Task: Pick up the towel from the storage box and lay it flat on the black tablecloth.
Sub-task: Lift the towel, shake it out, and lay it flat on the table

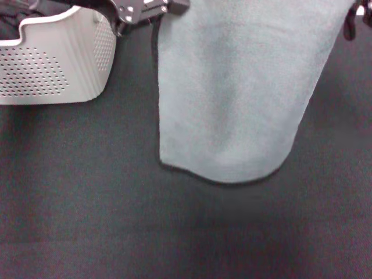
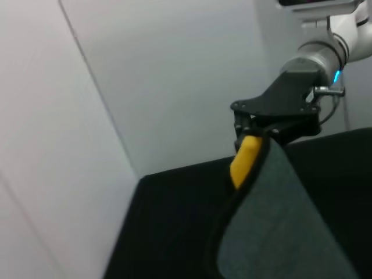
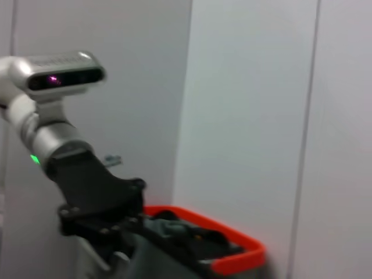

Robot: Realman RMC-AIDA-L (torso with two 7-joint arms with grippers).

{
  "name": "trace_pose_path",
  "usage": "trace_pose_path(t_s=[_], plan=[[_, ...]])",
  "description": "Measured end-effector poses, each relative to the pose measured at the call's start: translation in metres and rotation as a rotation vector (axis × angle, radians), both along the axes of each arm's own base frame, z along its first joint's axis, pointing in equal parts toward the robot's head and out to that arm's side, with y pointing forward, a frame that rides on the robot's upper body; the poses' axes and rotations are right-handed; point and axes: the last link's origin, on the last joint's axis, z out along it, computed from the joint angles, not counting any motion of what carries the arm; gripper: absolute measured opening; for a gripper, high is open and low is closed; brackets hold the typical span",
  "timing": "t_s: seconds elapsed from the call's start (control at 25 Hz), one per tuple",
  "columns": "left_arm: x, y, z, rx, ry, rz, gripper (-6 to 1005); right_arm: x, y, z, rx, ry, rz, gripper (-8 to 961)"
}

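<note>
Head view: the towel [image 1: 232,93] hangs grey-teal side out between my two claws, its top edge cut off by the frame and its rounded lower hem, trimmed with black stitching, reaching down to the black tablecloth [image 1: 87,221]; whether the hem touches the cloth cannot be told. My left claw [image 1: 142,9] holds one upper corner just beside the storage box [image 1: 58,64], a light grey basket with perforated sides standing on the tabletop. My right claw [image 1: 356,20] shows only as a dark sliver at the other upper corner.

Left wrist view: this alone shows my right claw [image 2: 251,145] pinching the towel [image 2: 290,232], where the corner folds over to reveal the orange-yellow reverse. The tablecloth [image 2: 168,221] lies below, before a pale wall [image 2: 145,75].

Right wrist view: this alone shows my left claw [image 3: 110,232] closed on the towel [image 3: 157,258] from the far side, with an orange-rimmed bin [image 3: 232,244] behind it.
</note>
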Motion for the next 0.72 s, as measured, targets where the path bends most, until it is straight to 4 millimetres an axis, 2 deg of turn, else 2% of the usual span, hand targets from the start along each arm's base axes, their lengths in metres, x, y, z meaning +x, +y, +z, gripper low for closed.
trace_pose_path(t_s=[0.24, 0.4, 0.56, 0.64, 0.68, 0.72], plan=[[-0.004, 0.025, -0.001, 0.135, 0.054, 0.044, 38, -0.012, 0.043, 0.003, 0.103, -0.072, -0.03, 16], [-0.004, 0.035, -0.003, 0.166, 0.077, 0.054, 38, -0.017, 0.05, 0.005, 0.115, -0.091, -0.026, 16], [-0.009, 0.022, 0.0, 0.131, 0.034, 0.053, 38, -0.011, 0.027, -0.001, 0.093, -0.118, -0.02, 16], [-0.012, 0.006, 0.005, 0.091, -0.02, 0.043, 39, -0.009, 0.006, -0.009, 0.065, -0.14, -0.012, 16], [-0.017, -0.016, 0.01, 0.036, -0.085, 0.024, 39, -0.01, -0.005, -0.013, 0.052, -0.146, -0.003, 16], [-0.017, -0.021, 0.012, 0.026, -0.096, 0.015, 39, -0.01, -0.018, -0.017, 0.035, -0.151, 0.003, 16]])
